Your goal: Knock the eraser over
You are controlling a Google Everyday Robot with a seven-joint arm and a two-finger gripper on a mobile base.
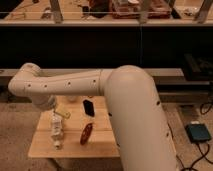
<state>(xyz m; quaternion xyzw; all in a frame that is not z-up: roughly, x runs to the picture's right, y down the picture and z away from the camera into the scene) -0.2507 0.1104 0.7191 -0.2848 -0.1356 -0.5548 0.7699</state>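
The eraser (88, 107) is a small black slab on the far part of the small wooden table (42, 147), just below my arm; I cannot tell whether it stands or lies. My white arm reaches from the lower right across to the left and bends down over the table's left side. The gripper (60, 113) hangs over the table's back left, to the left of the eraser and apart from it.
A clear plastic bottle (56, 131) lies just under the gripper. A reddish-brown elongated object (86, 133) lies in front of the eraser. A white cup (73, 98) peeks out under the arm. A dark counter runs behind the table, and a blue box (198, 132) with cables is on the floor at right.
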